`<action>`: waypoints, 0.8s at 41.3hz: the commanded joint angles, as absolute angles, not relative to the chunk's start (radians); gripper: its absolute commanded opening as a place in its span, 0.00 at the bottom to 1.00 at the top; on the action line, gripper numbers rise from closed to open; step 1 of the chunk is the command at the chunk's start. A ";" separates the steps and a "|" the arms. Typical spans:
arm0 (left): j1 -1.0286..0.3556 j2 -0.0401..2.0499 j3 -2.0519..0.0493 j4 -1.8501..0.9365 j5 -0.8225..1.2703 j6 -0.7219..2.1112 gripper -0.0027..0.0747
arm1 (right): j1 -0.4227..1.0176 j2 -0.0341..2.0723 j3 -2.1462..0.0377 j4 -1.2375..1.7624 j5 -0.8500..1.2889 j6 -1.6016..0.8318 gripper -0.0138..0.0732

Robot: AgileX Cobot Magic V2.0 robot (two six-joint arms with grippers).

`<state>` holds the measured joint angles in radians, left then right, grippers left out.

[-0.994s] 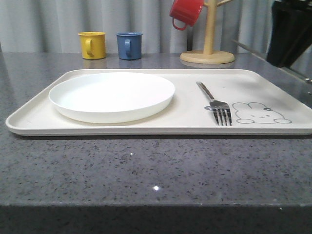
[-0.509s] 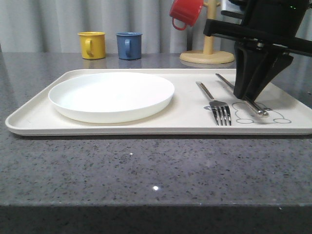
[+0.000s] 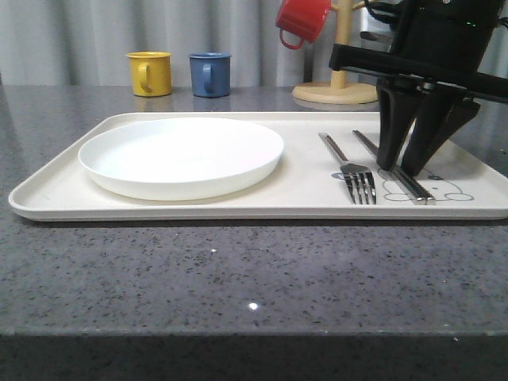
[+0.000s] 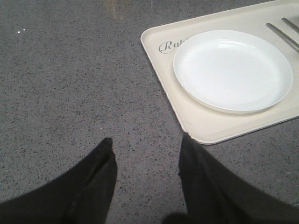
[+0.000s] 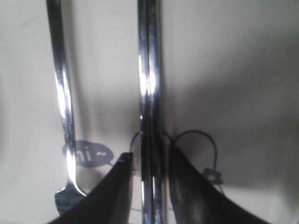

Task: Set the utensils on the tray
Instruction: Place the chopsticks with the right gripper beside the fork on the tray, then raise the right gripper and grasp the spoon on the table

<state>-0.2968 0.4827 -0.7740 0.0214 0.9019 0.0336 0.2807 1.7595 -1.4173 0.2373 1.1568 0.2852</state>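
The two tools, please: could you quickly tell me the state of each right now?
Left tool: open, holding nothing, above bare table.
Right tool: open, fingers straddling the chopsticks lying on the tray.

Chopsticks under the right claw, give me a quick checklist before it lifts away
1. Chopsticks lying on the tray: ok, flat beside the fork.
2. Pair together: ok, side by side in the right wrist view.
3. Right claw let go: ok, fingers spread either side, a gap on each side of the pair.
4. Fork undisturbed: ok, apart from the chopsticks.
5. Plate out of the lift path: ok, well to the left.
6. Left claw out of the way: ok, open over bare table, off the tray.
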 commanded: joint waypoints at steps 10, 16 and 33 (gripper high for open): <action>-0.303 0.491 -0.799 0.019 0.830 0.025 0.44 | 0.281 1.600 -1.447 0.166 1.162 0.216 0.56; -0.303 0.491 -0.799 0.019 0.830 0.025 0.44 | 0.266 1.484 -1.447 -0.018 1.202 0.210 0.56; -0.303 0.491 -0.799 0.019 0.830 0.025 0.44 | -0.061 1.450 -1.443 -0.121 1.343 0.007 0.55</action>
<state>-0.2968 0.4827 -0.7740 0.0214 0.9019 0.0336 0.0006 1.4605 -1.4173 -0.1444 1.2364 0.0939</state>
